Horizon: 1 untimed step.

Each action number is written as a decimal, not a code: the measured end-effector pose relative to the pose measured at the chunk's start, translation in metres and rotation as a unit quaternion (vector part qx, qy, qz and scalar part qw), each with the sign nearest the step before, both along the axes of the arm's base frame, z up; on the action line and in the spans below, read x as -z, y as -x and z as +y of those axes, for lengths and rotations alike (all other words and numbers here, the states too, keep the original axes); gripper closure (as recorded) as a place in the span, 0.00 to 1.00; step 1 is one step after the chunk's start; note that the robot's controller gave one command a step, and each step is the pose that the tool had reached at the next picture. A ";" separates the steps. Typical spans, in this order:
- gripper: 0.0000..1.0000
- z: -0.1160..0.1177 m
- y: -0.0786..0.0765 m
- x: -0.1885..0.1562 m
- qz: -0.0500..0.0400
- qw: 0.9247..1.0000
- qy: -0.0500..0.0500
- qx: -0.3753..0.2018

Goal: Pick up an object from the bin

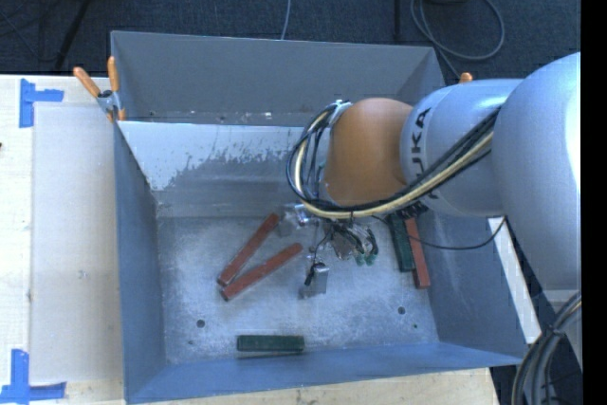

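Likely target: lower red-brown bar (262,272), flat on the floor of the bin (180,299), centre of frame and slightly left. Its long axis runs diagonally, with the low end pointing lower left and the high end pointing upper right, ending just beside the gripper (308,266). The upper red-brown bar (248,249) lies next to it at a slightly steeper angle. The two nearly meet at the lower-left ends and splay apart toward the upper right; can't tell if they touch. The gripper hangs low under the orange cover (365,152), at the splayed ends. Can't tell whether it's released or clenched, and nothing shows as held. To do the pick well, I'd close across the bar's short width, square to that diagonal. I'd also shift in along the bar toward its middle, since a pinch on the very tip will probably let it swing or slip out. The splayed end is the better entry, with more room to keep the neighbour out of the grasp. Then lift straight up, no drag. Further out there's a small green thing (365,251) just right of the gripper and a dark green and red-brown pair (410,247) along the right wall. A dark green bar (270,344) lies level near the bottom wall, well apart.
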State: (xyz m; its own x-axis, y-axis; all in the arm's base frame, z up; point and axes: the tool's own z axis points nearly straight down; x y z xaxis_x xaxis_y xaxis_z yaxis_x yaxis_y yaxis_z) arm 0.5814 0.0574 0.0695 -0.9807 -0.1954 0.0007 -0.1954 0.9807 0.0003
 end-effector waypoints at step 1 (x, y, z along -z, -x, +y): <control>1.00 0.000 0.000 0.000 0.000 1.000 0.000 0.000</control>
